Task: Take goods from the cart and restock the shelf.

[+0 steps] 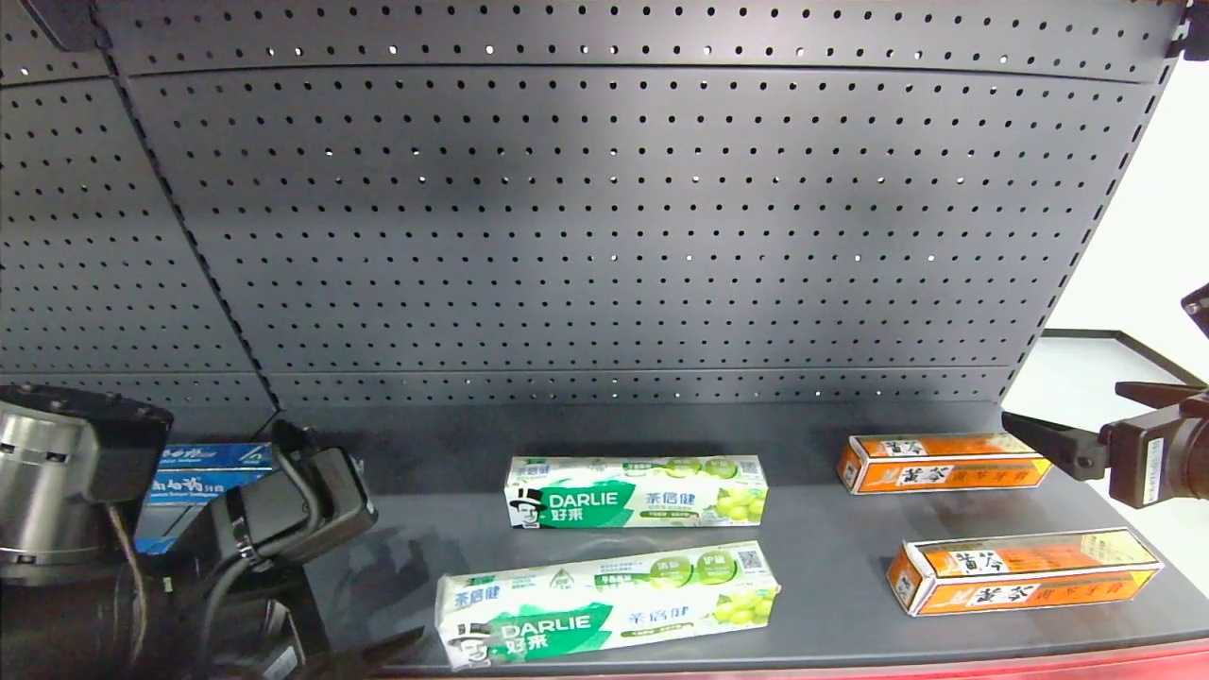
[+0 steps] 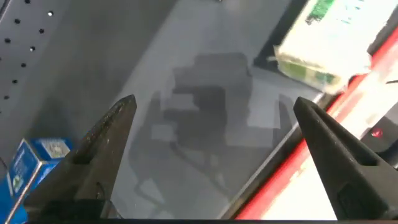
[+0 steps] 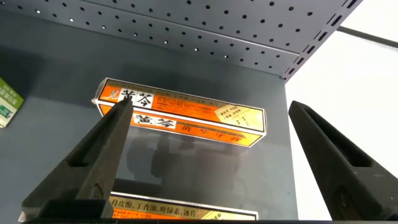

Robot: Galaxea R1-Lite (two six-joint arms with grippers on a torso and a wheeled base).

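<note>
Nearest, along the shelf's (image 1: 850, 604) front edge, lies a green toothpaste box (image 1: 604, 604), flat and slightly angled. A second green box (image 1: 635, 491) lies flat just behind it, apart from it. To the right, well apart from these, two orange boxes lie flat, one at the front (image 1: 1025, 569) and one behind it (image 1: 945, 462), with a gap between them. A blue box (image 1: 203, 467) sits at the far left, close to the pegboard back (image 1: 604, 236). The left hand (image 2: 214, 106) hangs wide open and empty over bare shelf between the blue box and the front green box, near the red front strip (image 2: 298, 168). The right hand (image 3: 210, 107) hangs wide open and empty at the shelf's right end, above the orange boxes.
</note>
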